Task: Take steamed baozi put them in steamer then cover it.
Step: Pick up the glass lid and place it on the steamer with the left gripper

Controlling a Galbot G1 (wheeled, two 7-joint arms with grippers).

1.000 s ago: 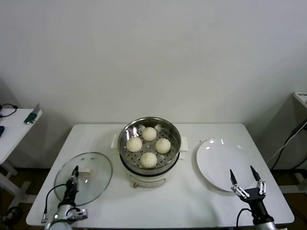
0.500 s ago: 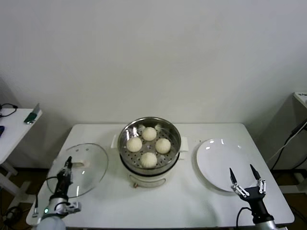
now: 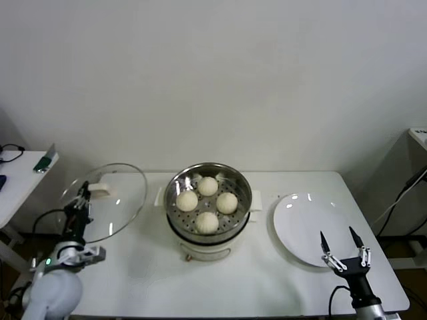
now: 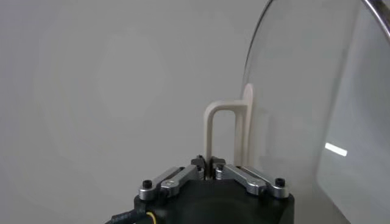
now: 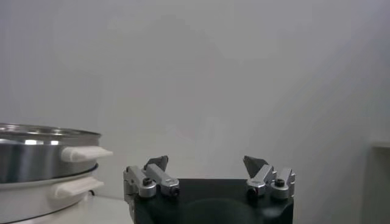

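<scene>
Several off-white baozi point(image 3: 207, 202) sit on the perforated tray inside the shiny steel steamer point(image 3: 209, 175) at the table's middle. My left gripper point(image 3: 83, 195) is shut on the white handle point(image 4: 226, 137) of the glass lid point(image 3: 113, 200), which it holds tilted on edge above the table's left side, apart from the steamer. My right gripper point(image 3: 340, 245) is open and empty near the front right, in front of the white plate. The right wrist view shows the steamer's side point(image 5: 42, 159) and its open gripper point(image 5: 207, 163).
A flat white plate point(image 3: 307, 227) lies right of the steamer. A side table point(image 3: 17, 177) with small items stands at the far left. The white wall is close behind the table.
My left gripper has lifted the glass lid off the table and tipped it up, moving it almost straight up. The right arm has not moved.
</scene>
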